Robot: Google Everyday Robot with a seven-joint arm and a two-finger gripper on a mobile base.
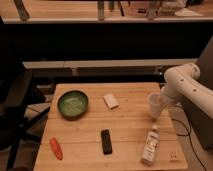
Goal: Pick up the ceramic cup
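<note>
The ceramic cup (153, 102) is small, plain and white, and is near the right edge of the wooden table (125, 125). My white arm (181, 82) reaches in from the right. My gripper (159, 111) is right at the cup, against its right and lower side. I cannot tell whether the cup rests on the table or is held just above it.
A green bowl (73, 103) sits at the table's left. A white block (111, 101) lies in the middle rear, a black remote (106, 141) at the front, an orange item (56, 148) at the front left, and a clear plastic bottle (150, 146) below the cup. A dark chair (15, 110) stands left.
</note>
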